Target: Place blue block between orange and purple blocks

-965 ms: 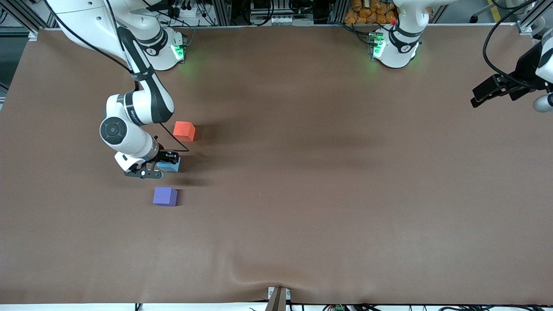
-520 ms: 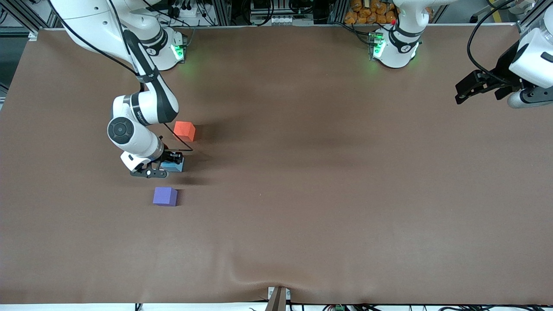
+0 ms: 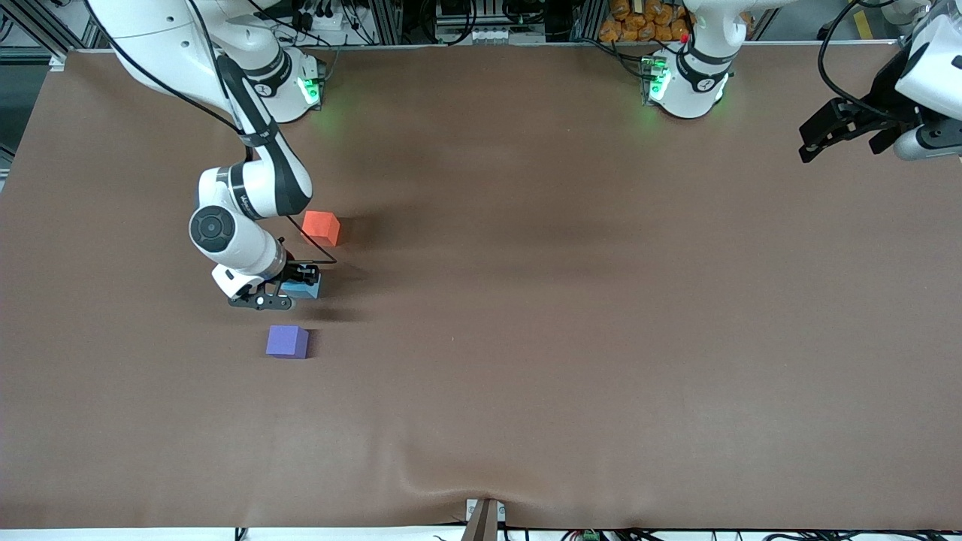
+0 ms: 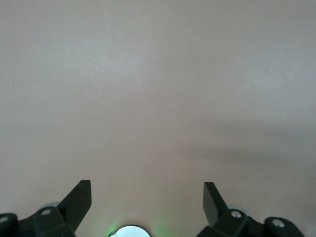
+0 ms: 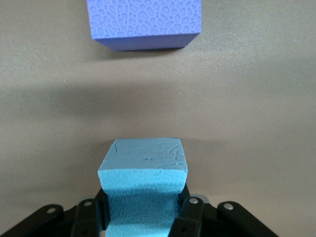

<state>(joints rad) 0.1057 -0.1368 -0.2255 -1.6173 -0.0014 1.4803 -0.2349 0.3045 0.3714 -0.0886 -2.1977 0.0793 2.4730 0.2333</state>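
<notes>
My right gripper [image 3: 294, 288] is shut on the sky-blue block [image 3: 304, 289], squeezing its sides, low at the table. The blue block [image 5: 143, 182] fills the space between the right gripper's fingers in the right wrist view. The orange block [image 3: 321, 227] sits on the table farther from the front camera than the blue block. The purple block [image 3: 287, 342] sits nearer the front camera; it also shows in the right wrist view [image 5: 144, 22]. The blue block lies between the two. My left gripper [image 3: 815, 137] is open and empty, up over the left arm's end of the table, and shows in its wrist view [image 4: 148, 197].
The brown table cover [image 3: 526, 300] is bare around the three blocks. Both arm bases [image 3: 688, 83] stand along the table's edge farthest from the front camera. A cover wrinkle [image 3: 481, 488] lies at the near edge.
My left gripper has moved a little toward the table's edge farthest from the front camera. My right gripper with the blue block has shifted very slightly; the orange and purple blocks have not moved.
</notes>
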